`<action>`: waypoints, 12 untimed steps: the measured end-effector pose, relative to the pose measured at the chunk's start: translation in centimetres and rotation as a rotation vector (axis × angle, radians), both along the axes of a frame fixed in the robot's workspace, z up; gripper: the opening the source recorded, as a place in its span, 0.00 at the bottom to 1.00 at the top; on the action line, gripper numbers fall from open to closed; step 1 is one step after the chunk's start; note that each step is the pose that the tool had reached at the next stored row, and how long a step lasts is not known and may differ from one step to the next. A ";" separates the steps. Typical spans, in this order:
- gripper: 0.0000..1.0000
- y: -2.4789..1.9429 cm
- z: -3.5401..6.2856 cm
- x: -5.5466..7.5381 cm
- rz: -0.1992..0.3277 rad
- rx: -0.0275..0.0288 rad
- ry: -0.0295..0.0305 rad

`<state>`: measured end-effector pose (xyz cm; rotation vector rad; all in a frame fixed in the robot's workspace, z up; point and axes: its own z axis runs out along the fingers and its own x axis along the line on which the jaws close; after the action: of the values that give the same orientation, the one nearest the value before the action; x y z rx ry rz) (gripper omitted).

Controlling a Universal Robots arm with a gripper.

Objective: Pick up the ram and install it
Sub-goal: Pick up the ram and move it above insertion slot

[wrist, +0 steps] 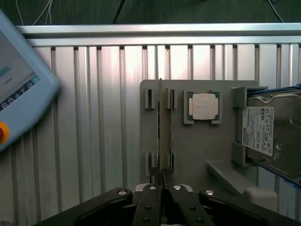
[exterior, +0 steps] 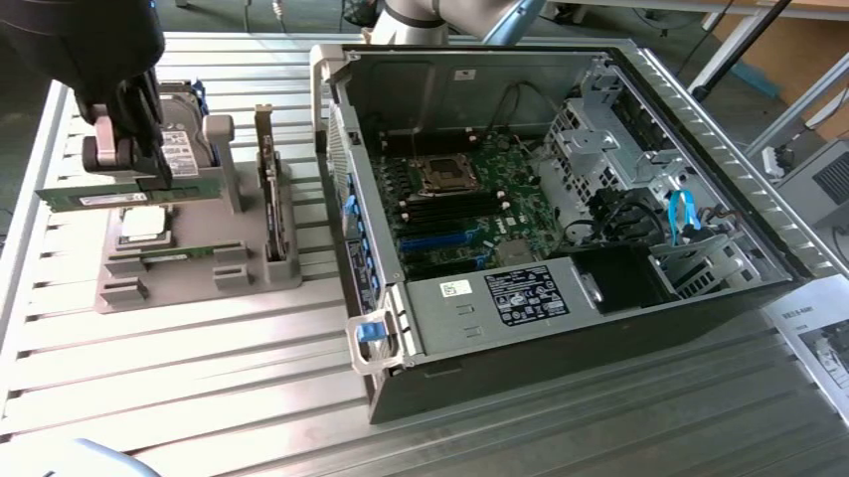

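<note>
Fingers of our gripper are clamped on the ram, held edge-up over the grey holder on the bench. We fear the thin stick may pivot in so narrow a pinch and catch on the grey holder.

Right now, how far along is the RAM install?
Done: gripper is shut on the ram. In hand: the ram hangs just above the gray holder, apparently lifted out. Left: installing; the ram is not yet at the motherboard in the open case.
</note>
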<state>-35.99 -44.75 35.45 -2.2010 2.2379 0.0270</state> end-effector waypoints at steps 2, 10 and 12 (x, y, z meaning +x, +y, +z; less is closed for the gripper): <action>0.12 0.01 0.35 0.0 0.000 -0.0009 0.0000; 0.12 0.08 1.74 0.0 0.000 -0.0068 0.0000; 0.12 0.09 2.09 0.0 0.000 -0.0085 0.0000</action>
<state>-35.98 -44.66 37.54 -2.2051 2.2423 0.0176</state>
